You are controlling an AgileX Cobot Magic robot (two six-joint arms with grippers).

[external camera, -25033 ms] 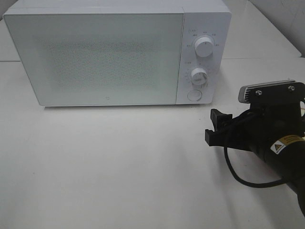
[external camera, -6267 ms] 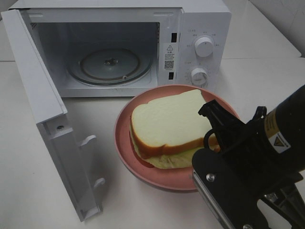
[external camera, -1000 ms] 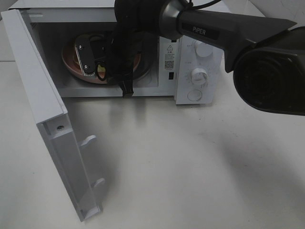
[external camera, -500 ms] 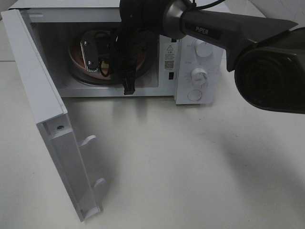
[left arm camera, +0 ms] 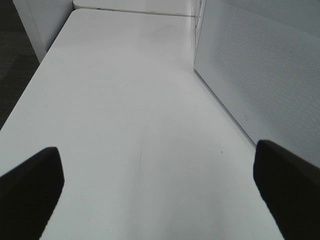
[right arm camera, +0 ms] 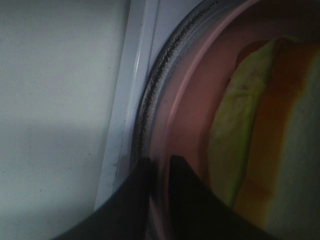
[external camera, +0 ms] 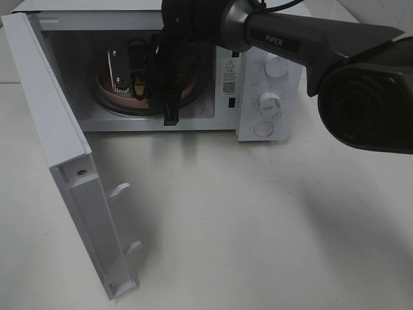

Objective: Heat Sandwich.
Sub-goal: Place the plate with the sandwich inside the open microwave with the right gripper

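Sandwich on pink plate sits in microwave; right arm reaches in, fingers straddling the rim, grip unclear.

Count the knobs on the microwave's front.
2. The upper knob is high on the panel, just under the arm. The lower knob sits beneath it, above a round button. None seem hidden.
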